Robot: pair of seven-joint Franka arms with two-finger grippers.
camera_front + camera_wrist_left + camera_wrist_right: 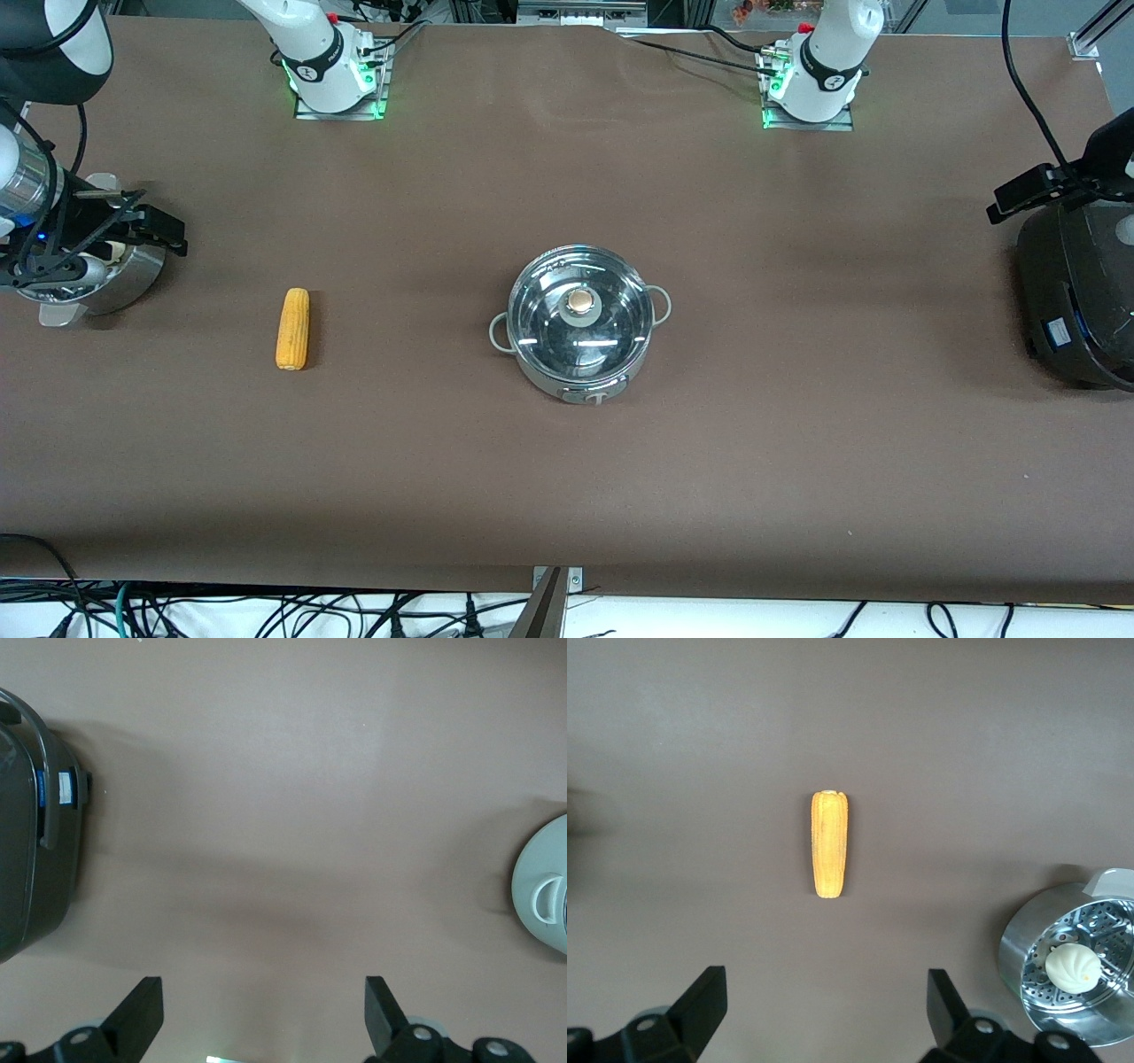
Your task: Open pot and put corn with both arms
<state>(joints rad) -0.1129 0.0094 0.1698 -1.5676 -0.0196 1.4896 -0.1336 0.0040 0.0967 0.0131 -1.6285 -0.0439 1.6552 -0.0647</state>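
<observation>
The pot (580,324) stands mid-table (567,461) with its glass lid (578,312) on and the tan knob (580,301) at the lid's centre; its knob panel faces the front camera. The corn (292,328) lies flat toward the right arm's end of the table, well apart from the pot, with bare brown table all around it.

Farther toward that same end, at the table's edge, sits a steel steamer pot (1072,979) holding a white bun (1073,966). The right claw (824,1014) hangs above the table near this steamer, fingers spread wide, with the corn lying in plain sight below it.

At the left arm's end stands a big black cooker (1081,301), bearing a small label (65,786) whose writing is too small to read. The left claw (264,1014) hangs over the bare table beside the cooker, fingers also spread wide; the pot's edge shows at that view's margin.

Nothing lies between the corn and the pot, or between the pot and the cooker. The strip of table nearest the front camera is open too.
</observation>
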